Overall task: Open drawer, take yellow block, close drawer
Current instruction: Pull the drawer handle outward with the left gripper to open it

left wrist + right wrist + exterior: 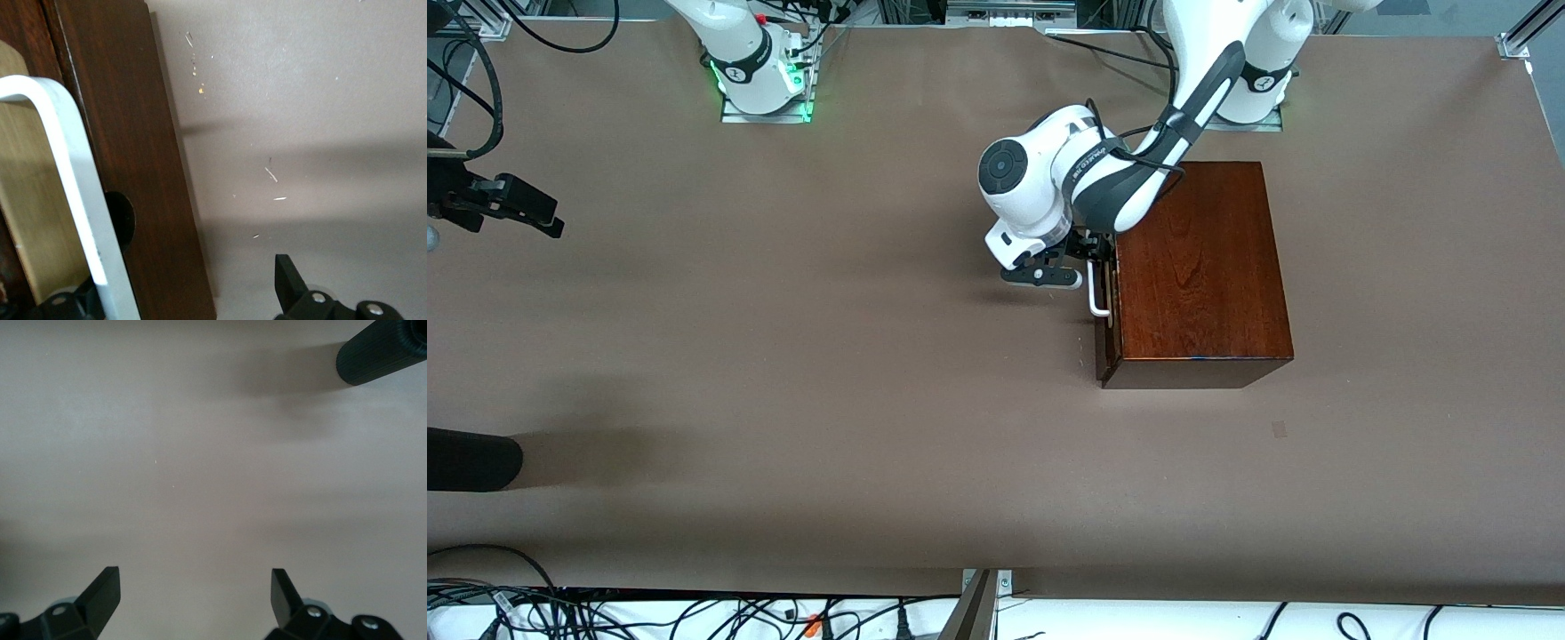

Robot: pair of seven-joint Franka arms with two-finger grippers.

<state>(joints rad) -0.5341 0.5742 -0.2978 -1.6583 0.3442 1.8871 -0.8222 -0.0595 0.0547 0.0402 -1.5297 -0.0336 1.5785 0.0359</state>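
The dark reddish-brown wooden box (pixel 1200 267) stands toward the left arm's end of the table. Its drawer (pixel 137 160) sits almost flush in the box, with the white bar handle (pixel 1097 298) on its front. In the left wrist view the handle (pixel 73 187) crosses a strip of pale wood. My left gripper (pixel 1069 260) is open at the handle's end nearer the robots; the bar and the drawer's dark edge lie between its fingers (pixel 290 280). The yellow block is hidden. My right gripper (pixel 547 213) waits open over bare table at the right arm's end, holding nothing (pixel 193 587).
A black cylinder (pixel 471 458) pokes in over the table edge at the right arm's end, nearer the front camera; it also shows in the right wrist view (pixel 383 353). Cables lie along the table's front edge (pixel 694 613).
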